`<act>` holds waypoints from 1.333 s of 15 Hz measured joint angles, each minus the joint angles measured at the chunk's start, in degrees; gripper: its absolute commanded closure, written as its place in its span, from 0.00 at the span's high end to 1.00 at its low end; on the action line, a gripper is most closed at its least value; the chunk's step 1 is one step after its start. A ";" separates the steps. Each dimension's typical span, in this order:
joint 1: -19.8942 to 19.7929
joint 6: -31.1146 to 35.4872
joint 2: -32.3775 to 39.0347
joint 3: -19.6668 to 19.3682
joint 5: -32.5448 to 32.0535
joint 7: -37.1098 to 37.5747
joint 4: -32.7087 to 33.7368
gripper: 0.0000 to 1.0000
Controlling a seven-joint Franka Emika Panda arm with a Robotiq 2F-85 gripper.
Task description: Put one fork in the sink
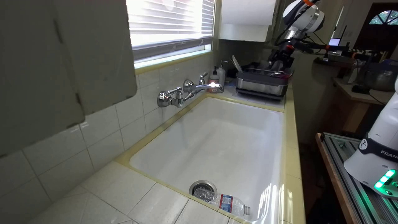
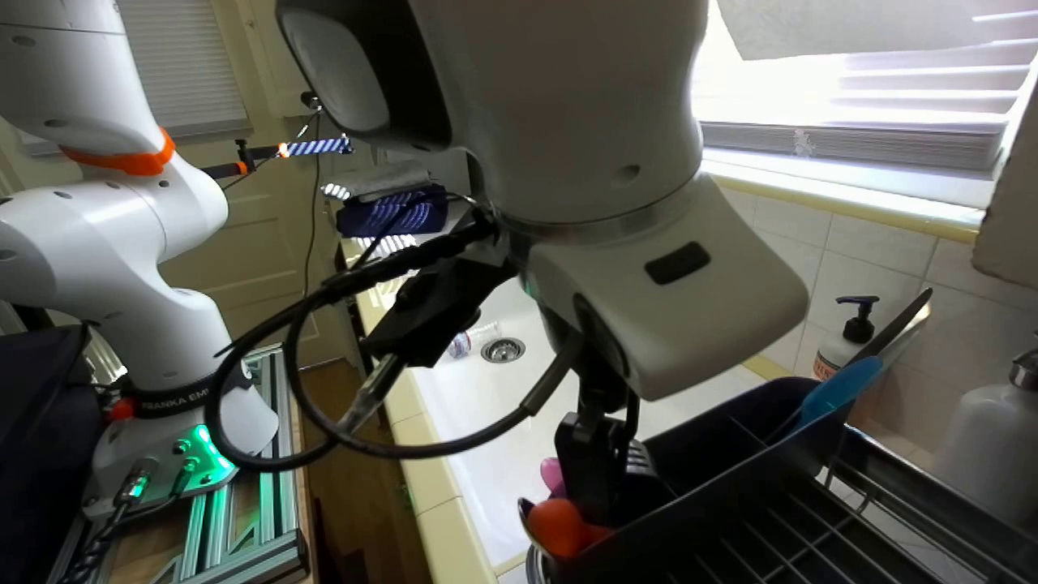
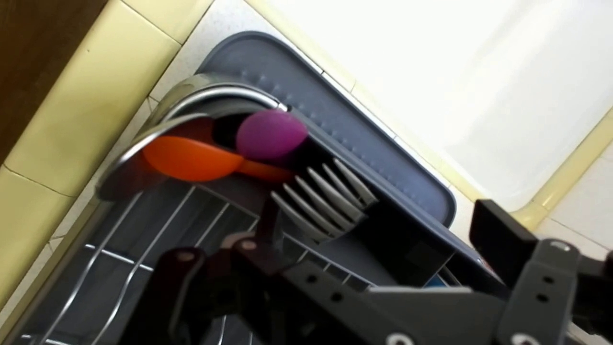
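Metal forks [image 3: 321,206] stand tines up in the dark cutlery holder in the wrist view; they overlap, seemingly two. Their handles are hidden in the holder. Tines also show in an exterior view [image 2: 641,459], beside the fingers. My gripper [image 3: 388,225] is open around the holder, pointing down, with the fork tines between its fingers, closer to the left-hand finger in the wrist view. The gripper shows above the rack in both exterior views [image 1: 280,60] [image 2: 598,478]. The cream-white sink [image 1: 230,137] lies beside the rack and shows in the wrist view [image 3: 479,62].
The dark dish rack [image 1: 261,84] stands on the tiled counter by the sink. An orange spoon [image 3: 191,158], a purple utensil [image 3: 271,134] and a blue utensil [image 2: 835,389] stand in its holder. A plastic bottle [image 1: 227,203] lies by the drain. Soap bottles [image 1: 220,74] stand near the tap [image 1: 199,88].
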 measured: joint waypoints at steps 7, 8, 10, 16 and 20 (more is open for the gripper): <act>0.45 0.00 0.00 0.65 1.19 0.23 0.00 0.73; 0.52 0.00 0.01 0.84 1.20 0.23 0.00 0.70; 0.71 0.00 0.02 1.08 1.11 0.22 0.00 0.54; 0.80 0.00 0.07 0.93 -2.26 -0.17 0.23 0.08; 0.84 -0.68 0.39 0.99 -3.45 -1.26 0.81 0.08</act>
